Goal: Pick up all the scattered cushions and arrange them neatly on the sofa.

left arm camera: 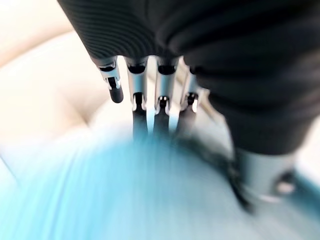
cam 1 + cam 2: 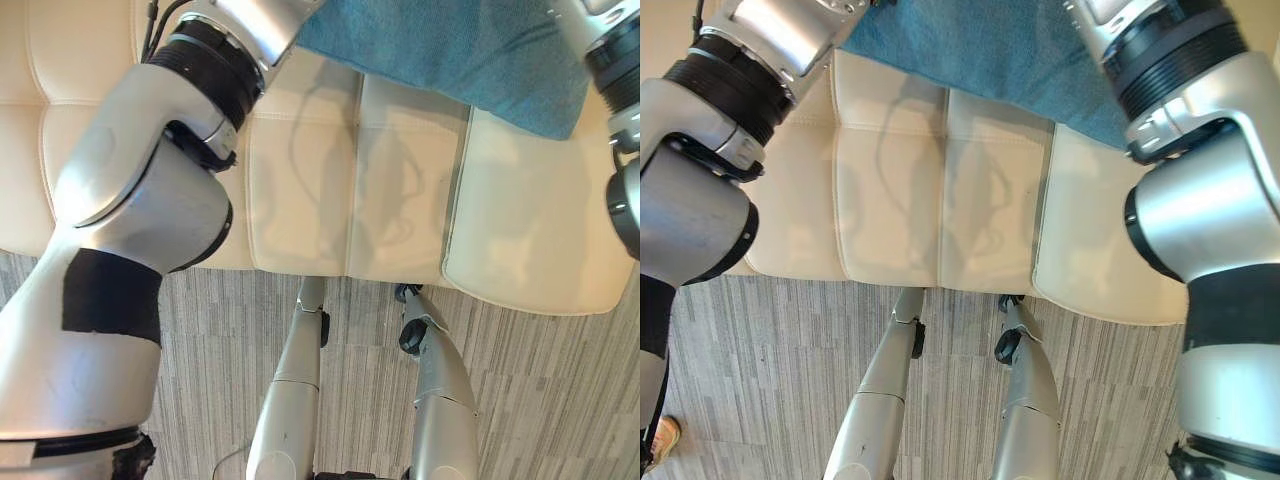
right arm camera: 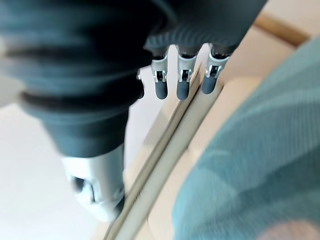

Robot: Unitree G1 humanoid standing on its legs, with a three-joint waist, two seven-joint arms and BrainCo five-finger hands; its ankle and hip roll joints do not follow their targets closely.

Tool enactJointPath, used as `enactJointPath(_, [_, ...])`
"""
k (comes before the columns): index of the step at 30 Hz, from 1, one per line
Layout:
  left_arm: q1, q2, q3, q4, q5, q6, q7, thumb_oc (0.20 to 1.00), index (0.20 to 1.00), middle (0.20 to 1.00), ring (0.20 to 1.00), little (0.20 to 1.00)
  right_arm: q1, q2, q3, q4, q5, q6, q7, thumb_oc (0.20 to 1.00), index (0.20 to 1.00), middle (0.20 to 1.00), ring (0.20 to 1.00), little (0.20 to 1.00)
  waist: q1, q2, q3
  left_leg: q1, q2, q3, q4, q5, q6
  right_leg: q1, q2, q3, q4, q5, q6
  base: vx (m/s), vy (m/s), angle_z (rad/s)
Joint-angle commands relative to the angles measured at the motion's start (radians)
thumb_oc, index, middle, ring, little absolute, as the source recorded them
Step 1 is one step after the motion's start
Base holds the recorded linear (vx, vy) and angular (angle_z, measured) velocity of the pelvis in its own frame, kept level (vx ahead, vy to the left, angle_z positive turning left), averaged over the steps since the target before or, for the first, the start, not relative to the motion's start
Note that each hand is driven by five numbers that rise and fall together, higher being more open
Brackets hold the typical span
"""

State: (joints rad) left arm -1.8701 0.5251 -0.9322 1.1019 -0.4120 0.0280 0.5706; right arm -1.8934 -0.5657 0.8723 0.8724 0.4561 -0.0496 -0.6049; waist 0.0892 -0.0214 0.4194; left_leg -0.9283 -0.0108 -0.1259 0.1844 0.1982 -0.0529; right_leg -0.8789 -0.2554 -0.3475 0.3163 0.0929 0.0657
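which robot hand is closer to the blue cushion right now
Left. The left robot hand has its fingers running onto the blue cushion. The right robot hand has straight fingers over the cream sofa, with the cushion beside it.

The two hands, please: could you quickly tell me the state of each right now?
Left hand: fingers straight, tips against the blue cushion; open.
Right hand: fingers straight beside the cushion, holding nothing; open.

The sofa [image 2: 330,180] front edge is viewed steeply downward by both eye views; hands are viewed closely by wrist views.
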Motion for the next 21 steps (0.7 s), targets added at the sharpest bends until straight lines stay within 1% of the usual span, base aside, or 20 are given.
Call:
enactJointPath(1, [-0.105, 0.008, 0.092, 0.087, 0.032, -0.036, 0.035, 1.0, 1.0, 1.0, 1.0, 1.0, -0.031, -0.01, -0.008, 0.081, -0.065, -0.004, 0.022, 1.0, 1.0, 1.0, 1.0, 1.0, 0.007, -0.043, 0.02, 0.038, -0.034, 0.127, 0.098, -0.206, 0.0, 0.079, 0.034, 0.032, -0.064, -0.089, 0.077, 0.01, -0.043, 0.01])
enactJointPath(4, [-0.05, 0.043, 0.132, 0.102, 0.035, -0.028, 0.04, 1.0, 1.0, 1.0, 1.0, 1.0, 0.006, -0.02, -0.034, 0.106, -0.052, -0.005, 0.029, 1.0, 1.0, 1.0, 1.0, 1.0, 0.011, -0.044, 0.029, 0.049, -0.035, 0.124, 0.093, -0.202, -0.002, 0.085, 0.037, 0.035, -0.062, -0.092, 0.071, 0.0, -0.011, 0.0])
enactJointPath(5, [-0.05, 0.043, 0.132, 0.101, 0.035, -0.028, 0.04, 1.0, 1.0, 1.0, 1.0, 1.0, 0.006, -0.02, -0.034, 0.106, -0.052, -0.005, 0.029, 1.0, 1.0, 1.0, 1.0, 1.0, 0.01, -0.044, 0.027, 0.045, -0.036, 0.123, 0.092, -0.198, -0.001, 0.082, 0.036, 0.034, -0.063, -0.09, 0.07, 0.0, 0.0, 0.0])
enactJointPath(6, [-0.01, 0.076, 0.152, 0.109, 0.037, -0.022, 0.039, 1.0, 1.0, 1.0, 1.0, 1.0, 0.038, -0.025, -0.06, 0.116, -0.028, -0.009, 0.031, 1.0, 1.0, 1.0, 1.0, 1.0, 0.012, -0.043, 0.028, 0.05, -0.036, 0.123, 0.092, -0.196, -0.002, 0.084, 0.038, 0.036, -0.062, -0.094, 0.066, 0.0, 0.0, 0.0])
enactJointPath(8, [-0.007, 0.077, 0.153, 0.108, 0.037, -0.022, 0.039, 1.0, 1.0, 1.0, 1.0, 1.0, 0.04, -0.025, -0.06, 0.114, -0.028, -0.009, 0.031, 1.0, 1.0, 1.0, 1.0, 1.0, 0.012, -0.044, 0.028, 0.051, -0.036, 0.123, 0.092, -0.196, -0.002, 0.085, 0.038, 0.036, -0.062, -0.094, 0.066, 0.0, 0.0, 0.0])
enactJointPath(10, [0.065, 0.161, 0.185, 0.149, 0.027, -0.012, 0.013, 1.0, 1.0, 1.0, 1.0, 1.0, 0.12, -0.004, -0.121, 0.106, 0.0, -0.01, 0.042, 1.0, 1.0, 1.0, 1.0, 1.0, 0.009, -0.043, 0.031, 0.089, -0.034, 0.129, 0.088, -0.199, -0.004, 0.113, 0.049, 0.05, -0.064, -0.101, 0.059, -0.01, -0.015, -0.04])
enactJointPath(11, [0.098, 0.181, 0.202, 0.151, 0.026, -0.011, 0.007, 1.0, 1.0, 1.0, 1.0, 1.0, 0.149, 0.007, -0.141, 0.1, 0.003, -0.011, 0.04, 1.0, 1.0, 1.0, 1.0, 1.0, 0.007, -0.042, 0.032, 0.104, -0.033, 0.133, 0.083, -0.199, -0.004, 0.127, 0.053, 0.052, -0.07, -0.101, 0.058, -0.01, -0.002, -0.08])
enactJointPath(12, [0.1, 0.182, 0.203, 0.149, 0.026, -0.011, 0.007, 1.0, 1.0, 1.0, 1.0, 1.0, 0.152, 0.007, -0.142, 0.098, 0.002, -0.01, 0.039, 1.0, 1.0, 1.0, 1.0, 1.0, 0.005, -0.042, 0.028, 0.101, -0.034, 0.133, 0.081, -0.195, -0.003, 0.125, 0.052, 0.05, -0.073, -0.098, 0.058, -0.01, 0.015, -0.13])
enactJointPath(13, [0.149, 0.213, 0.226, 0.144, 0.033, -0.011, -0.002, 1.0, 1.0, 1.0, 1.0, 1.0, 0.207, 0.025, -0.186, 0.082, 0.001, -0.014, 0.033, 1.0, 1.0, 1.0, 1.0, 1.0, -0.001, -0.038, 0.021, 0.121, -0.033, 0.135, 0.071, -0.194, -0.002, 0.145, 0.057, 0.051, -0.084, -0.096, 0.057, 0.0, 0.01, -0.17])
enactJointPath(16, [0.301, 0.285, 0.3, 0.096, 0.037, -0.024, -0.024, 1.0, 1.0, 1.0, 1.0, 1.0, 0.339, 0.028, -0.267, 0.002, -0.023, -0.009, 0.037, 1.0, 1.0, 1.0, 1.0, 1.0, -0.009, -0.035, 0.005, 0.191, -0.032, 0.138, 0.036, -0.193, -0.002, 0.21, 0.07, 0.049, -0.115, -0.093, 0.056, 0.01, -0.003, -0.09])
enactJointPath(17, [0.368, 0.302, 0.346, 0.058, 0.022, -0.039, -0.034, 1.0, 1.0, 1.0, 1.0, 1.0, 0.395, 0.031, -0.303, -0.029, -0.029, -0.01, 0.042, 1.0, 1.0, 1.0, 1.0, 1.0, -0.008, -0.036, 0.006, 0.224, -0.03, 0.141, 0.025, -0.199, -0.002, 0.241, 0.075, 0.049, -0.123, -0.095, 0.057, 0.01, -0.017, -0.07])
enactJointPath(18, [0.425, 0.319, 0.375, 0.031, 0.026, -0.042, -0.037, 1.0, 1.0, 1.0, 1.0, 1.0, 0.437, 0.029, -0.332, -0.05, -0.031, -0.008, 0.046, 1.0, 1.0, 1.0, 1.0, 1.0, -0.011, -0.034, -0.001, 0.24, -0.033, 0.138, 0.016, -0.196, 0.0, 0.258, 0.077, 0.046, -0.133, -0.091, 0.057, 0.02, -0.002, -0.06])
enactJointPath(19, [0.514, 0.347, 0.421, -0.044, 0.037, -0.049, -0.039, 1.0, 1.0, 1.0, 1.0, 1.0, 0.507, 0.033, -0.371, -0.109, -0.043, -0.003, 0.047, 1.0, 1.0, 1.0, 1.0, 1.0, -0.014, -0.03, -0.009, 0.275, -0.033, 0.138, -0.002, -0.196, 0.001, 0.293, 0.08, 0.044, -0.151, -0.088, 0.057, 0.02, 0.001, -0.07])
enactJointPath(20, [0.619, 0.343, 0.5, -0.105, 0.014, -0.067, -0.048, 1.0, 1.0, 1.0, 1.0, 1.0, 0.586, 0.046, -0.434, -0.152, -0.047, -0.006, 0.052, 1.0, 1.0, 1.0, 1.0, 1.0, -0.009, -0.03, -0.007, 0.311, -0.032, 0.139, -0.016, -0.201, 0.002, 0.329, 0.083, 0.042, -0.162, -0.089, 0.058, 0.02, 0.004, -0.07])
enactJointPath(21, [0.64, 0.343, 0.512, -0.117, 0.017, -0.064, -0.045, 1.0, 1.0, 1.0, 1.0, 1.0, 0.596, 0.048, -0.431, -0.161, -0.05, -0.002, 0.05, 1.0, 1.0, 1.0, 1.0, 1.0, -0.015, -0.026, -0.012, 0.315, -0.033, 0.137, -0.022, -0.196, 0.003, 0.334, 0.083, 0.039, -0.168, -0.085, 0.057, 0.03, 0.005, -0.08])
